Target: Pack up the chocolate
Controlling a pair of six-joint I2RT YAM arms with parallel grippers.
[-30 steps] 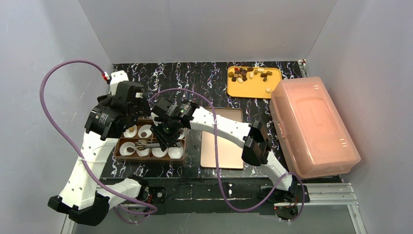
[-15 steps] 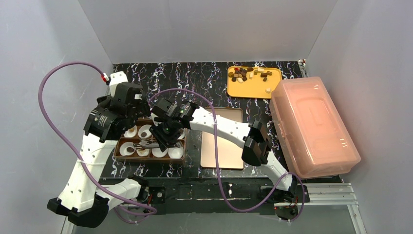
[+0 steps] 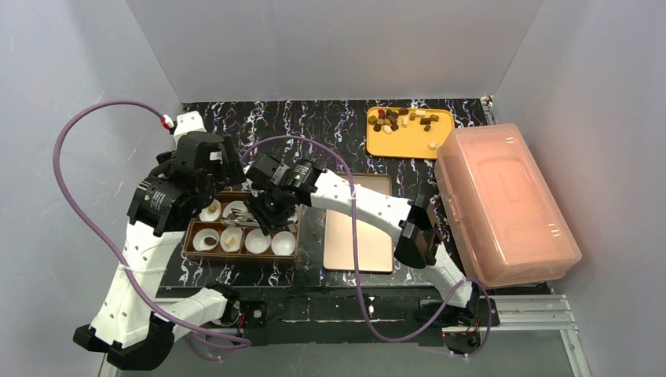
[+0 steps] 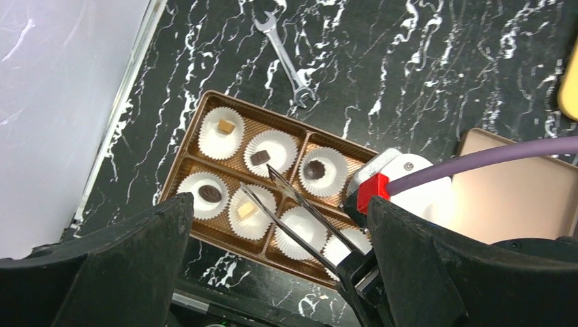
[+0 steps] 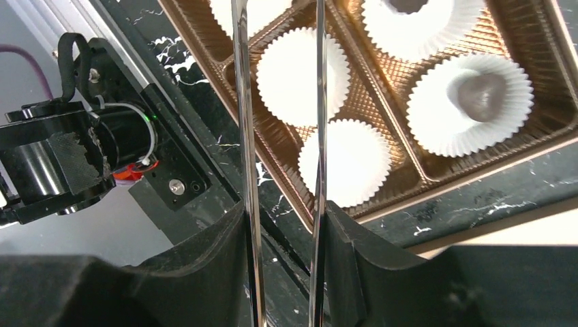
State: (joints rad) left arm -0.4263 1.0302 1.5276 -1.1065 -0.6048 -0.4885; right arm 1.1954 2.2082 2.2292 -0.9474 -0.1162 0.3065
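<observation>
The copper-brown box (image 3: 188, 250) holds white paper cups. In the left wrist view five cups hold chocolate: a tan chunk (image 4: 226, 127), dark pieces (image 4: 260, 157) (image 4: 314, 169) (image 4: 210, 193) and a cream chunk (image 4: 247, 210). More chocolate chunks (image 3: 402, 119) lie on the yellow tray (image 3: 408, 143). My right gripper (image 3: 271, 206) (image 5: 281, 225) is shut on metal tweezers (image 5: 244, 136) (image 4: 300, 204), whose tips stand apart and empty over the box. My left gripper (image 3: 216, 169) (image 4: 279, 203) is open and empty above the box's far side.
The flat copper lid (image 3: 359, 224) lies right of the box. A pink plastic container (image 3: 503, 200) stands at the right. A small wrench (image 4: 285, 60) lies behind the box. Empty cups (image 5: 300, 68) (image 5: 344, 162) sit at the box's right end, beside a dark chocolate (image 5: 480, 97).
The tweezers have lifted back off the front row, and a cream chunk now shows in the second front cup. My left arm has shifted slightly left and back.
</observation>
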